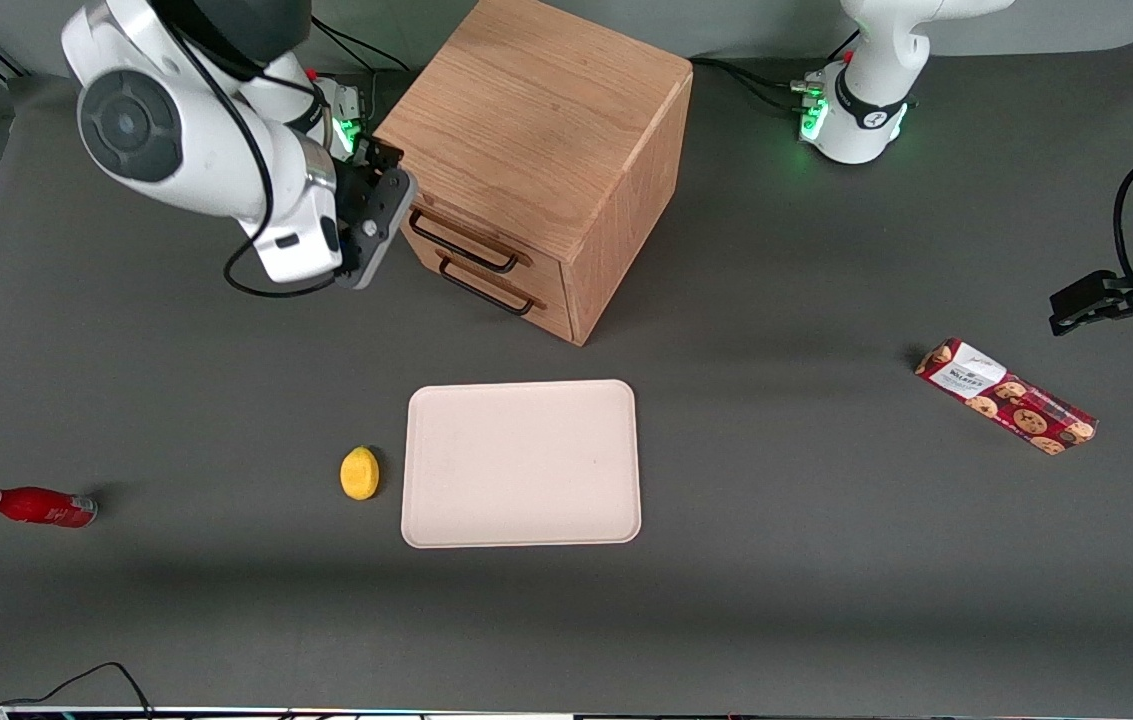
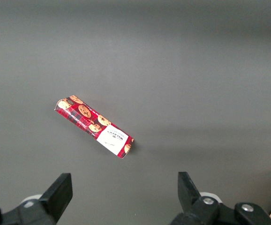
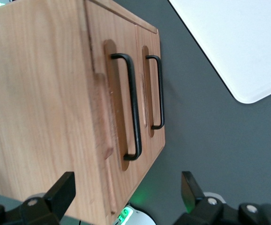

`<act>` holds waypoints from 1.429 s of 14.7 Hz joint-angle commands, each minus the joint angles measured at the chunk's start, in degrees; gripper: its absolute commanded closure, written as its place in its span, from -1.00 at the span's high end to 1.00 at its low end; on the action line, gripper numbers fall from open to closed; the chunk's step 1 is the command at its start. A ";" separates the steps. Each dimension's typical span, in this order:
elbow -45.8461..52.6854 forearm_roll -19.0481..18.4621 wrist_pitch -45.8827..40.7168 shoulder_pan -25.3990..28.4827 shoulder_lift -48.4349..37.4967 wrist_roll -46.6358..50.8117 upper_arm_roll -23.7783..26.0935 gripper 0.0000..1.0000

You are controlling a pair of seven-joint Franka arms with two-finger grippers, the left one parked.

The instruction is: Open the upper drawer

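The oak cabinet [image 1: 536, 110] stands at the back of the table. Its upper drawer [image 1: 482, 238] with a long black bar handle [image 1: 463, 243] sits above the lower drawer [image 1: 511, 303]; both look shut. My right gripper [image 1: 386, 185] hovers in front of the cabinet, by the end of the upper handle toward the working arm's end of the table, and touches nothing. In the right wrist view the upper handle [image 3: 133, 108] and lower handle [image 3: 160, 91] lie ahead of the open gripper [image 3: 126, 192], whose fingers [image 3: 63, 187] are wide apart and empty.
A cream tray [image 1: 521, 463] lies nearer the front camera than the cabinet, with a yellow lemon [image 1: 359, 472] beside it. A red bottle [image 1: 34, 506] lies toward the working arm's end. A cookie packet [image 1: 1006, 397] lies toward the parked arm's end.
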 commanded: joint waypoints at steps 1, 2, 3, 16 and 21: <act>-1.50 1.43 3.14 0.07 2.90 -0.62 -0.11 1.00; -3.43 1.43 4.72 0.16 2.73 -0.62 -0.11 1.00; -4.76 1.43 5.69 0.16 2.64 -0.62 -0.11 1.00; -16.98 4.77 18.70 0.86 1.15 -0.36 0.86 1.00; -18.74 6.43 20.73 0.86 1.15 -0.27 1.30 1.00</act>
